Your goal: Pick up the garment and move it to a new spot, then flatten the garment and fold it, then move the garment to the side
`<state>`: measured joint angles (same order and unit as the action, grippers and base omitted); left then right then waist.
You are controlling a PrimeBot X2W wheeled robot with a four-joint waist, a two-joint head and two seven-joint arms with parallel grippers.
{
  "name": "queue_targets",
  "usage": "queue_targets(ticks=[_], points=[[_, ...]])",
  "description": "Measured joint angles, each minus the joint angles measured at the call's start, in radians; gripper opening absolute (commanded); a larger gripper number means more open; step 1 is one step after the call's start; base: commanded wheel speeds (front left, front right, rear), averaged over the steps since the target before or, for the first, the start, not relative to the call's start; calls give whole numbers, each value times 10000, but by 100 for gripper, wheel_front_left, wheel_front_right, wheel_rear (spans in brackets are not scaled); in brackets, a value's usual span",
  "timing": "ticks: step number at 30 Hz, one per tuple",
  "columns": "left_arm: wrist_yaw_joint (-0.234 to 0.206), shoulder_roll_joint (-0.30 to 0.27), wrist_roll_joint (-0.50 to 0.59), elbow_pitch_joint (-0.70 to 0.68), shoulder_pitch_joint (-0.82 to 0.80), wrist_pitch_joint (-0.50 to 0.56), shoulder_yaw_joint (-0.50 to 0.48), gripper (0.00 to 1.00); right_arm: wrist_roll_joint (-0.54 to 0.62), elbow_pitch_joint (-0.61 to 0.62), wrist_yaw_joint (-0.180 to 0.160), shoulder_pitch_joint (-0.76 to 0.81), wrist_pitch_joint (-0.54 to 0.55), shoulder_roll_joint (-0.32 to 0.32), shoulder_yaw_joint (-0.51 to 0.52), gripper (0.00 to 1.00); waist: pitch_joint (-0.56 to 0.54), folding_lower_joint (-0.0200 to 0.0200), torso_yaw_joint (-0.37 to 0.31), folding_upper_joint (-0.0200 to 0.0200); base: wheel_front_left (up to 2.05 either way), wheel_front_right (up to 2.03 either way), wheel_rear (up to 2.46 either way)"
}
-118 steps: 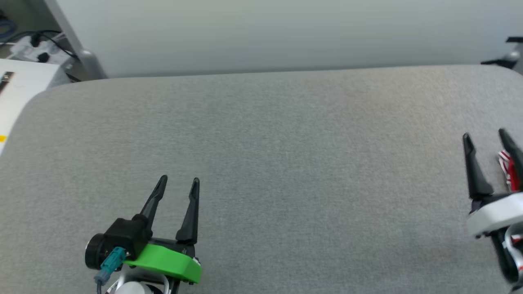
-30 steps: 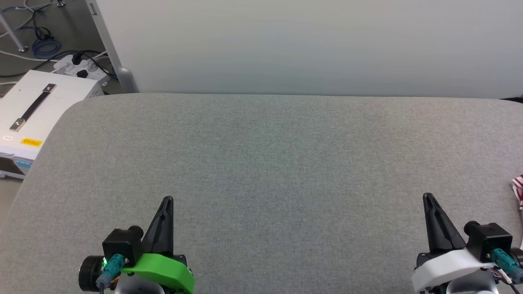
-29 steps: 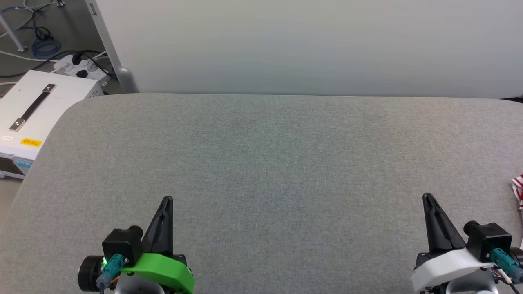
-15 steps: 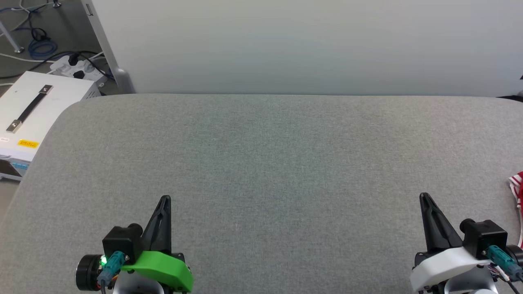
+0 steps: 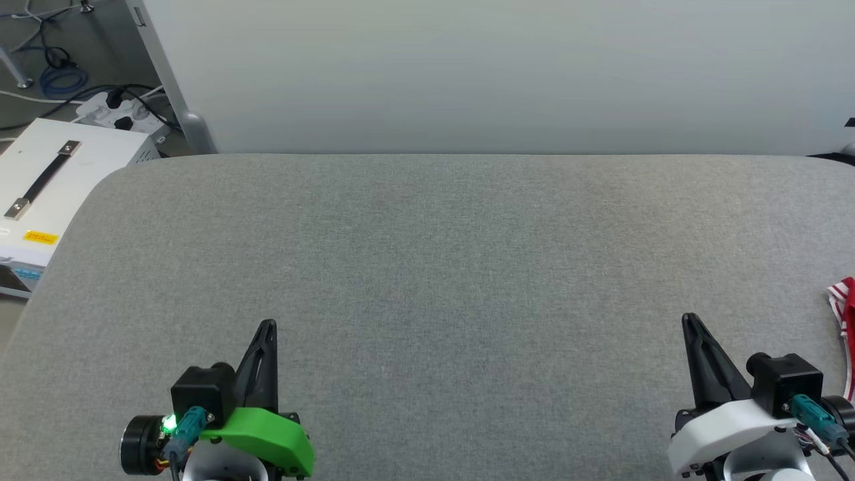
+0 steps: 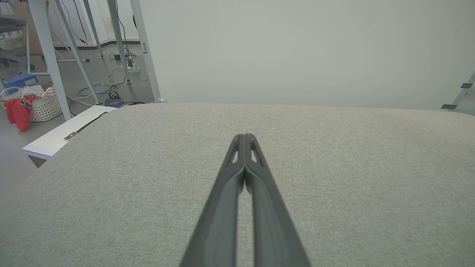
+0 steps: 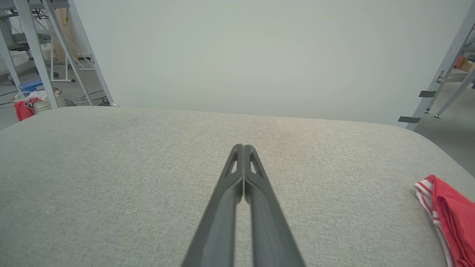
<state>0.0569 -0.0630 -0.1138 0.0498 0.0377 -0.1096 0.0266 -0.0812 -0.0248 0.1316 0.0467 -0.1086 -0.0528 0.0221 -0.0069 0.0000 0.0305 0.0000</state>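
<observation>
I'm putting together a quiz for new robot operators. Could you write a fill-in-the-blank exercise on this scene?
1. On the grey table, the garment lies near the ___ edge, going by the robot's own sides.
2. The left gripper has its fingers ___.
3. The right gripper, fingers together, holds ___.
4. The garment is mostly ___, with striped trim.

Missing words: right; shut; nothing; red.

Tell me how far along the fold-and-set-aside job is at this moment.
Done, apparently: the garment lies in layers at the right edge of the table, away from the middle. The frame cuts it off, so the fold's neatness is unclear. In hand: nothing; the left gripper and right gripper are shut and empty over the table. Left: likely nothing.
</observation>
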Motion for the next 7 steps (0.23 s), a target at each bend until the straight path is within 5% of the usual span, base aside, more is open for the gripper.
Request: queue_targets(ticks=[7], points=[[-71,6,125,-46,-20,144,-19,0,100,23,0,-81,144,2,-23,0,9,0,-41,0,0,0,0]])
